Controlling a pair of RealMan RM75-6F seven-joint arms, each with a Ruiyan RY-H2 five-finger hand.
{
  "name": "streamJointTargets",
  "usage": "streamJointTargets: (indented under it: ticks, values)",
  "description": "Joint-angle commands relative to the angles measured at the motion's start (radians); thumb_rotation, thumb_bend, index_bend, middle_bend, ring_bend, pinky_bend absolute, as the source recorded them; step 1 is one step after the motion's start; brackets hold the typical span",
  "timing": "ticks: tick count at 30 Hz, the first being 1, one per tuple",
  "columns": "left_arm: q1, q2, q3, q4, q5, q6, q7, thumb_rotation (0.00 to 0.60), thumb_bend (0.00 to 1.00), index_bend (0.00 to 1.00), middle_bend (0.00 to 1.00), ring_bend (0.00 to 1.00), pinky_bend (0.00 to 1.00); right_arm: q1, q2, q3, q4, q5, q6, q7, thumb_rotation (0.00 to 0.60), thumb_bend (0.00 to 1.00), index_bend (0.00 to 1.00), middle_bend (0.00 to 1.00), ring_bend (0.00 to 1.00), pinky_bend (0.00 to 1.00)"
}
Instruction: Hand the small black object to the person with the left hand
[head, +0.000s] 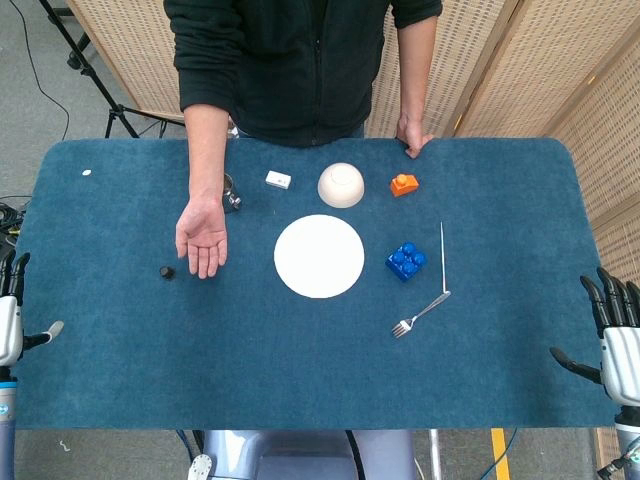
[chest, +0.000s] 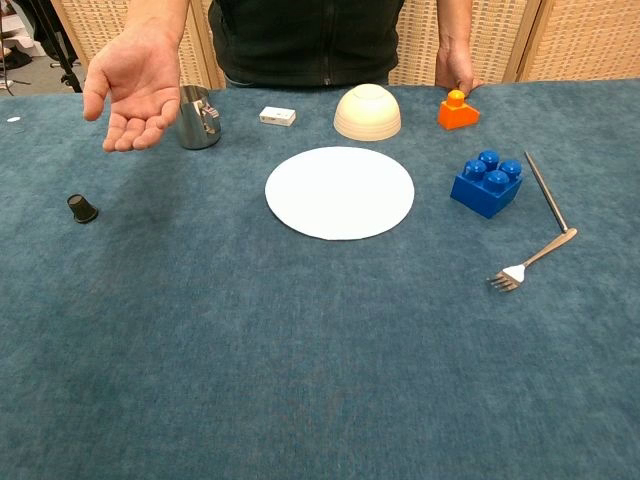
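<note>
The small black object (head: 167, 271) (chest: 82, 208) lies on the blue cloth at the left, just left of the person's open palm (head: 202, 237) (chest: 135, 85), which is held out above the table. My left hand (head: 12, 305) hangs at the table's left edge, fingers spread and holding nothing, well left of the object. At the right edge my right hand (head: 612, 335) is likewise spread and holds nothing. Neither hand appears in the chest view.
A white plate (head: 319, 256) lies mid-table. Behind it are an upturned cream bowl (head: 341, 184), a white block (head: 278, 180) and a metal cup (chest: 198, 117). An orange brick (head: 404, 184), blue brick (head: 405, 260) and fork (head: 420, 314) sit to the right.
</note>
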Motion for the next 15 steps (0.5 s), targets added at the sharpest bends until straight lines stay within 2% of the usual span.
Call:
streamJointTargets:
  ticks: [1, 6, 9, 12, 15]
  values:
    - [0.001, 0.0, -0.001, 0.003, 0.003, -0.003, -0.001, 0.6, 0.06, 0.0, 0.0, 0.0, 0.0, 0.001, 0.0, -0.001, -0.001, 0.0, -0.003, 0.001, 0.6, 0.0, 0.0, 0.0, 0.0, 0.0]
    - [-0.002, 0.002, -0.002, 0.01, 0.005, -0.034, -0.015, 0.6, 0.07, 0.0, 0.0, 0.0, 0.0, 0.001, 0.002, -0.004, -0.005, -0.001, -0.009, 0.006, 0.6, 0.0, 0.0, 0.0, 0.0, 0.0]
    - [-0.02, 0.001, -0.005, 0.024, 0.007, -0.078, -0.031, 0.6, 0.1, 0.0, 0.0, 0.0, 0.0, 0.002, 0.003, -0.003, -0.006, 0.0, -0.01, 0.01, 0.6, 0.0, 0.0, 0.0, 0.0, 0.0]
    - [-0.063, -0.01, -0.016, 0.045, -0.004, -0.168, -0.059, 0.6, 0.16, 0.04, 0.0, 0.0, 0.0, 0.005, 0.002, -0.004, -0.004, 0.004, -0.02, 0.011, 0.6, 0.0, 0.0, 0.0, 0.0, 0.0]
    - [-0.173, -0.07, -0.061, 0.114, -0.065, -0.332, -0.035, 0.6, 0.27, 0.13, 0.0, 0.0, 0.0, 0.011, -0.002, -0.004, -0.004, 0.01, -0.034, 0.005, 0.6, 0.0, 0.0, 0.0, 0.0, 0.0]
